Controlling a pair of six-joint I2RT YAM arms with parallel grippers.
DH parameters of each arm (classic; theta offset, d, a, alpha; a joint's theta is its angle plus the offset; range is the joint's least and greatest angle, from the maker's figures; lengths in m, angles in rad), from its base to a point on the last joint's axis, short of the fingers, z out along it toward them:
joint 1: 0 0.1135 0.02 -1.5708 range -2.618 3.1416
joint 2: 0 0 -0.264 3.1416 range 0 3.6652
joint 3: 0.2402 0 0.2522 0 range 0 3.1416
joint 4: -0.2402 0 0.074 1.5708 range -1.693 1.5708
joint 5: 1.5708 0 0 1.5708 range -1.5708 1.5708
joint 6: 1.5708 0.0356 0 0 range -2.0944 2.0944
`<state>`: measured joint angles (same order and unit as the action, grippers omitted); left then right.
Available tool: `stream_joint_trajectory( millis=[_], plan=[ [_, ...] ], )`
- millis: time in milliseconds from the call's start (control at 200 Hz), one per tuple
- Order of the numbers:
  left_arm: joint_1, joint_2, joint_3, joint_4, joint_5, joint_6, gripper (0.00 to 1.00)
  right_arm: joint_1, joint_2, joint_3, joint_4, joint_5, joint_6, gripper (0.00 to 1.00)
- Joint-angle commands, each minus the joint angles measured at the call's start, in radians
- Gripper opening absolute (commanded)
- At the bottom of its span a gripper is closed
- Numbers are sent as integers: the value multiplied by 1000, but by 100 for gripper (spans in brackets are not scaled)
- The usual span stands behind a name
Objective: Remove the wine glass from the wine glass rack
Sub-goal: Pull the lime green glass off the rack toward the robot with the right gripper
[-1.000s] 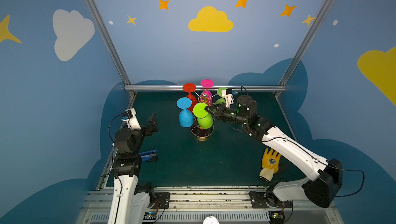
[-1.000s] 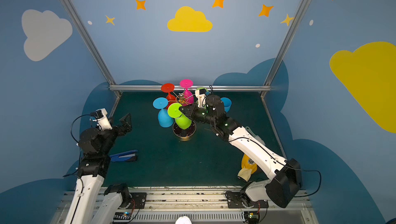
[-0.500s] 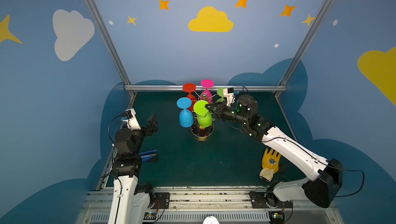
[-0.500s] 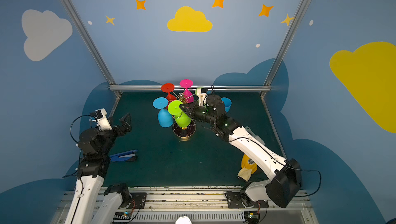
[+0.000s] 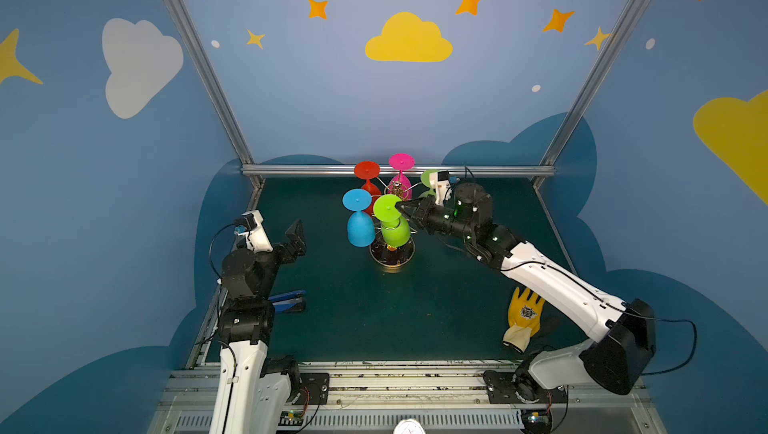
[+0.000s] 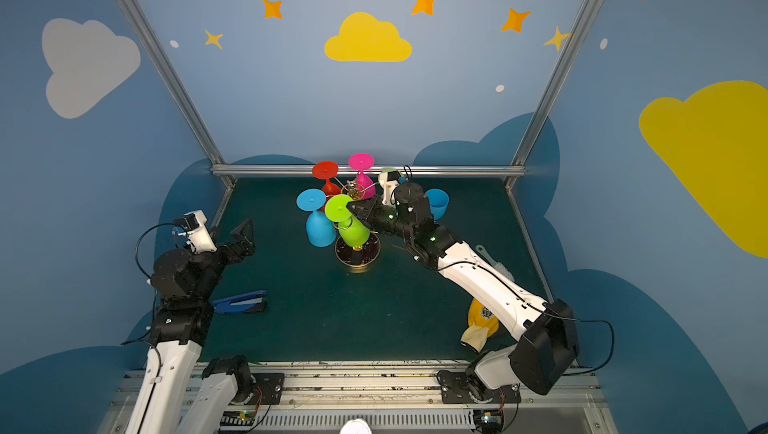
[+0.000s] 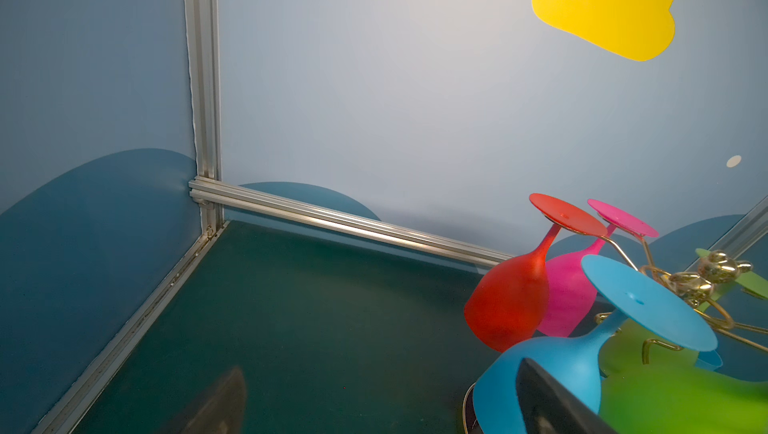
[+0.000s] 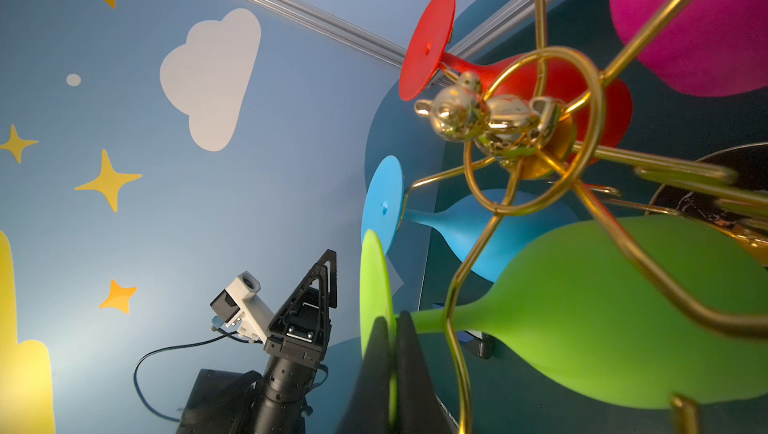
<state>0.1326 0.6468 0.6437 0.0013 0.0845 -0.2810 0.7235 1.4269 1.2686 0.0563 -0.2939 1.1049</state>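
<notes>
The gold wire wine glass rack stands mid-table on its dark round base. Upside down on it hang a blue wine glass, a red one, a pink one and a green wine glass. My right gripper is shut on the rim of the green glass's foot disc. The green stem still lies inside a gold wire arm. My left gripper hangs open and empty to the left of the rack.
A second green glass hangs behind my right wrist. A blue cup stands at the back right. A yellow glove and a white brush lie under my right arm. A blue stapler lies front left.
My right gripper has raised the green glass slightly by its foot. The left arm has not moved.
</notes>
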Motion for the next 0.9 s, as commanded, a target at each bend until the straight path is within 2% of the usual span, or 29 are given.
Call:
stream_joint_trajectory(
  millis=[0,896],
  plan=[
    [-3,-10,4,14,-6,-1,100,5,1,35,40,28,6,0],
    [-8,-17,4,14,-9,1,100,24,55,59,60,53,2,0]
  ],
)
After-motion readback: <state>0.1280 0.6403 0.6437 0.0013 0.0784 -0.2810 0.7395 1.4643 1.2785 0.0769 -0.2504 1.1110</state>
